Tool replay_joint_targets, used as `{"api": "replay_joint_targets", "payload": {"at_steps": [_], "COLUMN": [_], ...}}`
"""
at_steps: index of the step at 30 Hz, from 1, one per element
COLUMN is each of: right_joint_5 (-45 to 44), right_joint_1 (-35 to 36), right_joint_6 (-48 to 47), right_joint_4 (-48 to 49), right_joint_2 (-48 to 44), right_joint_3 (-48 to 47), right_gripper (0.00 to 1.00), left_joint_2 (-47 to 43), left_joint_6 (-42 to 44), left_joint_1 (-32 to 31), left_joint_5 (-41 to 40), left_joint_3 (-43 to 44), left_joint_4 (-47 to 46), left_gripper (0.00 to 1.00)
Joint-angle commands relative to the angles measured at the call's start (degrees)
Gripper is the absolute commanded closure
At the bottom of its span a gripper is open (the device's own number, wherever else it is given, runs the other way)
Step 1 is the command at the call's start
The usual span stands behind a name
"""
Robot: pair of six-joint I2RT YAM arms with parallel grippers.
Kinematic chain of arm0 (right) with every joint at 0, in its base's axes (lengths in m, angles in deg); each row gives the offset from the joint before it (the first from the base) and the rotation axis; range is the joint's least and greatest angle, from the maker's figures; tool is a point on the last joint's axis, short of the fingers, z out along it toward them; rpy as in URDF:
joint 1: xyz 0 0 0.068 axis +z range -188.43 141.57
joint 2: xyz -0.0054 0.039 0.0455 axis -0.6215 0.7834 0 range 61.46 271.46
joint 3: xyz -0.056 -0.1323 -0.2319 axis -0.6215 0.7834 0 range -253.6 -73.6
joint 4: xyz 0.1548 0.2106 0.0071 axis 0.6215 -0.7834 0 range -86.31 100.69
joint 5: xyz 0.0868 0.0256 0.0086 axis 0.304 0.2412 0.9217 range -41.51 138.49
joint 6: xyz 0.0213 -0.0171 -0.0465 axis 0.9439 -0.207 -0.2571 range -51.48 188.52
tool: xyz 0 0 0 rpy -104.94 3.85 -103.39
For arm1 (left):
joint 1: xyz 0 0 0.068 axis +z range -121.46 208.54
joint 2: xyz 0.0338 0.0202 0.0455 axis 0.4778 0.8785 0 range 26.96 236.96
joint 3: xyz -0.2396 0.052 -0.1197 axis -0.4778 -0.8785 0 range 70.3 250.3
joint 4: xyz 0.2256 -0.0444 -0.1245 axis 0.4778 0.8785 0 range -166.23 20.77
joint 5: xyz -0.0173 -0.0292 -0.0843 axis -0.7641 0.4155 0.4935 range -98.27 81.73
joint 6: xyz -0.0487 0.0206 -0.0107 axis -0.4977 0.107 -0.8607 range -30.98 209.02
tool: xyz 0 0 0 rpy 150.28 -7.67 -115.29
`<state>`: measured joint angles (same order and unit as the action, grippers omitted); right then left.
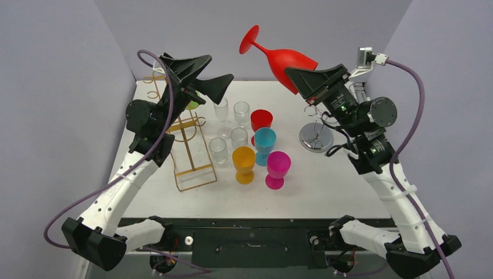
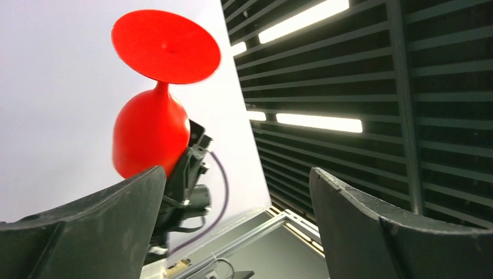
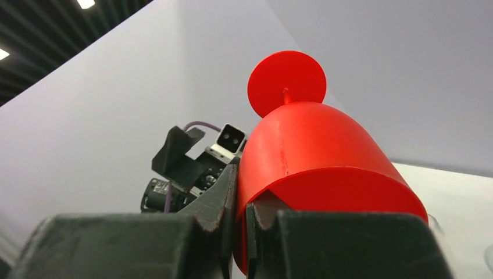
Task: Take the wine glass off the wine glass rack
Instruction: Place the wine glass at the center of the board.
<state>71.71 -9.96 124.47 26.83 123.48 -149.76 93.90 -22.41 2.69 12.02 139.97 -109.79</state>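
Now the red wine glass (image 1: 283, 58) is in the air above the back right of the counter (image 1: 325, 186). It is tilted, its long axis slanting with the foot up and left toward the back wall and the mouth down to the right. The right hand (image 1: 299, 80) is clenched on the bowl's rim. The left hand (image 1: 221, 67) is spread wide, grasping nothing, raised over the gold wire rack (image 1: 189, 148). Clear glasses (image 1: 218, 150) and coloured goblets (image 1: 244, 164) cluster mid-counter. A chrome stand (image 1: 317, 138) sits beneath the right arm.

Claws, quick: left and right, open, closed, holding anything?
Left claw: open, holding nothing.
Right claw: closed on the rim of the red wine glass.
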Motion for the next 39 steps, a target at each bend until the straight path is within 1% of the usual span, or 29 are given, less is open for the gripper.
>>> {"api": "replay_joint_targets", "payload": {"at_steps": [1, 2, 3, 4, 5, 6, 7, 11, 14, 15, 17, 19, 22, 24, 27, 29, 32, 35, 39], "right_joint_5": [-9.19, -10.51, -11.24, -12.58, -13.24, -14.8, -15.49, -20.43, -25.19, -27.32, -30.4, -32.03, -32.81, -33.01, -31.57, -29.88, -29.29, -29.03, -28.68], "right_joint_1": [-1.17, -1.33, -1.62, -1.73, -1.81, -1.82, -1.83, -1.85, -1.84, -1.84, -1.9, -1.92, -1.97, -2.12, -2.45, -2.65, -2.8, -2.76, -2.47], "right_joint_6": [-10.06, -10.68, -11.84, -12.36, -13.32, -13.76, -14.61, -16.18, -16.76, -16.97, -17.17, -17.36, -17.31, -17.42, -17.76, -18.19, -19.16, -19.71, -20.69], "right_joint_4": [-25.12, -31.31, -34.23, -40.35, -43.23, -49.43, -52.52, -71.45, -80.63, -84.32, -88.61, -91.15, -91.86, -90.63, -86.89, -84.04, -80.9, -78.78, -76.42], "right_joint_2": [-4.36, -5.11, -5.85, -6.2, -6.73, -6.95, -7.45, -8.61, -9.37, -9.94, -10.88, -11.47, -11.23, -10.54, -8.81, -7.12, -3.13, 0.41, 5.96], "right_joint_3": [-7.36, -8.36, -10.21, -11.23, -13.39, -14.45, -16.39, -21.31, -23.05, -22.97, -21.77, -19.38, -14.43, -11.09, -6.13, -2.25, -0.52, 0.21, 0.28], "right_gripper": [1.0, 1.0, 1.0, 1.0, 1.0, 1.0, 1.0, 1.0, 1.0, 1.0, 1.0, 1.0, 1.0, 1.0, 1.0, 1.0, 1.0, 1.0, 1.0], "left_joint_2": [-2.42, -2.71, -2.88, -2.85, -2.81, -2.81, -2.79, -3.2, -3.28, -3.28, -3.27, -3.28, -3.25, -3.06, -3.02, -2.74, -1.65, -0.54, 1.44], "left_joint_6": [10.46, 13.02, 14.24, 17.05, 18.63, 21.75, 24.48, 32.12, 36.28, 38.13, 41.5, 45.54, 50.81, 55.65, 59.8, 62.98, 68.42, 72.2, 76.29], "left_joint_1": [0.26, 0.38, 0.46, 0.51, 0.52, 0.53, 0.53, 0.62, 0.54, 0.53, 0.53, 0.53, 0.53, 0.53, 0.53, 0.6, 0.62, 0.71, 1.06], "left_joint_5": [2.96, 3.24, 3.76, 4.35, 5.31, 5.6, 6.24, 6.81, 7.15, 7.31, 7.41, 6.8, 4.87, 3.37, 1.13, -1.55, -6.26, -13.42, -19.51], "left_joint_3": [-0.54, -0.44, -0.43, 0.16, 0.62, 1.45, 1.94, 2.72, 3.16, 3.56, 4.69, 6.82, 10.91, 13.25, 15.77, 17.98, 22.48, 26.18, 30.55], "left_joint_4": [7.74, 8.83, 10.42, 11.27, 14.14, 15.46, 17.72, 23.1, 27.02, 27.83, 30.45, 34.63, 41.89, 45.65, 50.02, 54.78, 60.27, 66.24, 70.54], "left_gripper": [0.06, 0.04, 0.0, 0.03, 0.03, 0.03, 0.04, 0.04, 0.04, 0.04, 0.04, 0.04, 0.04, 0.04, 0.04, 0.04, 0.04, 0.04, 0.04]}}
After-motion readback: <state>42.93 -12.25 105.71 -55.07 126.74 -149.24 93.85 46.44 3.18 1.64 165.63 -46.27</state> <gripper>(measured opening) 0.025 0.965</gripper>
